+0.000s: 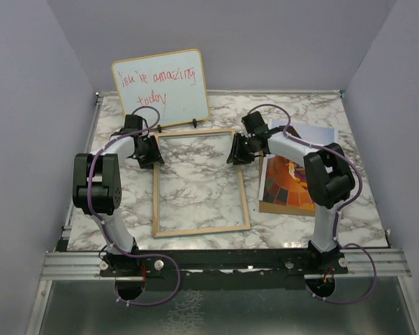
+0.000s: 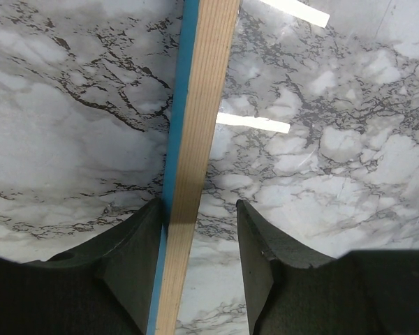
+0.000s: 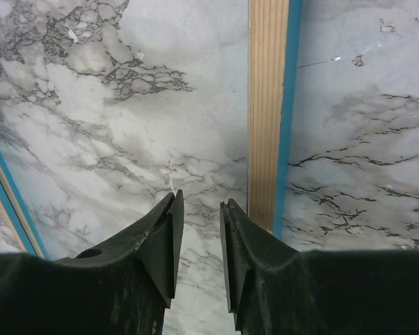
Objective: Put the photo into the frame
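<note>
The left gripper [image 1: 151,150] sits at the upper left corner of the frame [image 1: 202,229], and the right gripper [image 1: 236,149] at its upper right corner. From above I cannot tell how either pair of jaws stands.

The wrist views show that. The left gripper [image 2: 199,204] is open and straddles one rail of the frame [image 2: 199,125]. The rail's blue edge lies against the left-hand finger [image 2: 129,258], with a gap to the other finger. The right gripper [image 3: 201,201] is partly open, with a clear gap and nothing in it. The frame rail [image 3: 267,105] runs just beside its right-hand finger [image 3: 265,272], outside the jaws.

The frame lies flat in the middle of the marble tabletop [image 1: 300,115], light wood face up. The marble shows through its pane. The blue along the rail's side appears only in the wrist views.

Only the overhead view shows the rest. The photo [image 1: 288,183] lies on the tabletop right of the frame, outside it, partly under the right arm. A whiteboard [image 1: 160,85] with red handwriting stands propped behind the frame at the upper left.
</note>
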